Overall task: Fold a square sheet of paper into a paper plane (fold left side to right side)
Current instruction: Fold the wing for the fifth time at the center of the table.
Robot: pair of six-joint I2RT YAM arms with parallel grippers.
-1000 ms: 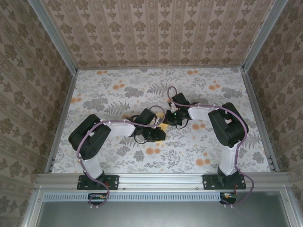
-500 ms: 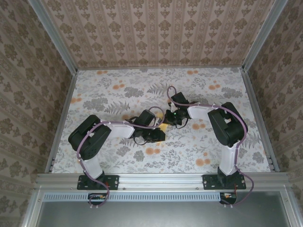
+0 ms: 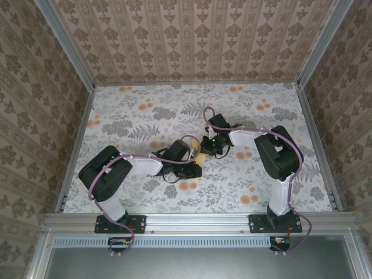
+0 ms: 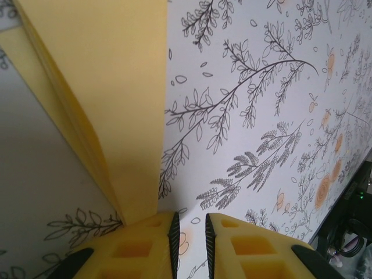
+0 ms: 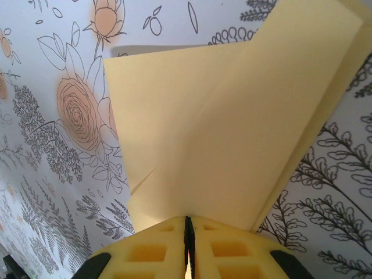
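Shifted since a second ago: elbow of the left arm, now lower and further toward the lower left of the top view, with the left gripper (image 3: 195, 167) nudged slightly down; right arm hardly changed.

Just below the centre of that view, between the left gripper and the right gripper (image 3: 207, 149), a small patch of yellow paper (image 3: 199, 157) on the floral cloth (image 3: 145, 116).

From the left wrist: yellow paper (image 4: 116, 87) matte and unprinted, a wedge across the upper left, stacked layers along its left edge, narrowing down to the left finger (image 4: 139, 250). Jaws a narrow gap apart, cloth showing through.

From the right wrist: yellow paper (image 5: 232, 128) as a broad folded flap with straight creases and a sharp corner at upper left, casting a shadow on the cloth. Right gripper (image 5: 187, 224) closed tight, pinching the paper's lower edge.
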